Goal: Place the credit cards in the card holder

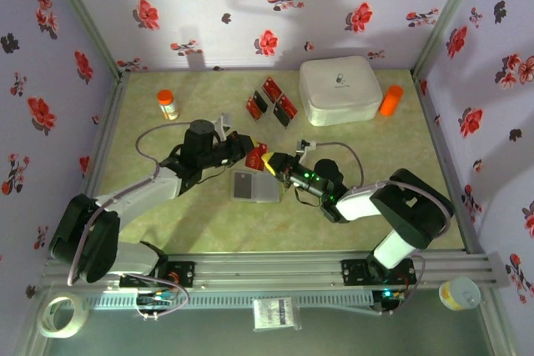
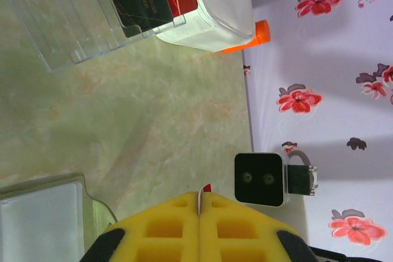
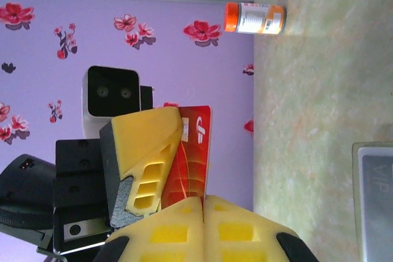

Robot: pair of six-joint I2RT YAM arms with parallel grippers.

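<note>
Here, the left gripper [image 2: 200, 213] and right gripper [image 3: 202, 213] both pinch one credit card [image 3: 195, 151] above the open card holder [image 1: 250, 185]; three more cards [image 1: 271, 89] lie beside the white box [image 1: 340, 89]. Thin, stiff and slick, the card is likely best nipped by a short edge. Its white logo is unreadable.

Top view, 7 o'clock: left arm [image 1: 133, 198], black joints, pale grey link shells, grey cable [image 1: 148, 132] looped above. 5 o'clock: right arm [image 1: 392, 206], same build, green lights [image 1: 310, 177] near the wrist. We log yellow gridded fingers [image 3: 239, 231], black-backed. Wrist camera [image 2: 260, 179]: black face, white rim, two lenses.
</note>
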